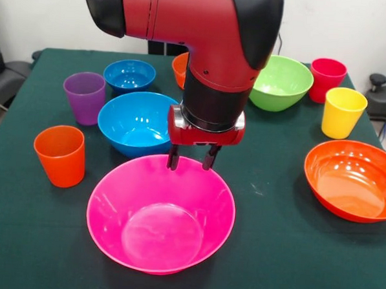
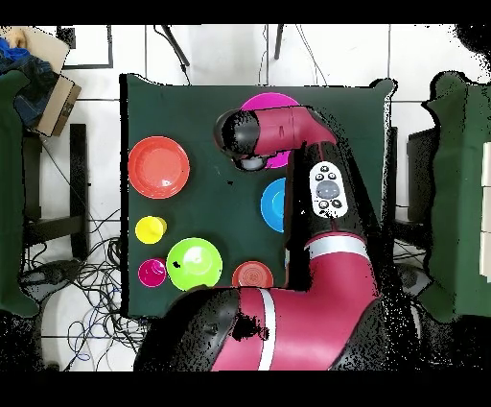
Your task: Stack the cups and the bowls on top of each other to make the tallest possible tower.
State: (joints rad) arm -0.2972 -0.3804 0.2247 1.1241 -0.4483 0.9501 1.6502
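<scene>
The robot's red gripper (image 1: 192, 162) is hanging with its two fingers apart and empty, right over the far rim of the big shiny pink plastic bowl (image 1: 161, 214) near the table's front edge. It should pinch that rim gently. The blue bowl (image 1: 137, 122) just behind is crowding it.

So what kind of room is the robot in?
Probably a robot lab or workshop, not a kitchen. The arm works at a table covered in dark green cloth, loose cables trail over the tiled floor beside it, and the plastic bowls, like the pink bowl, are empty.
</scene>
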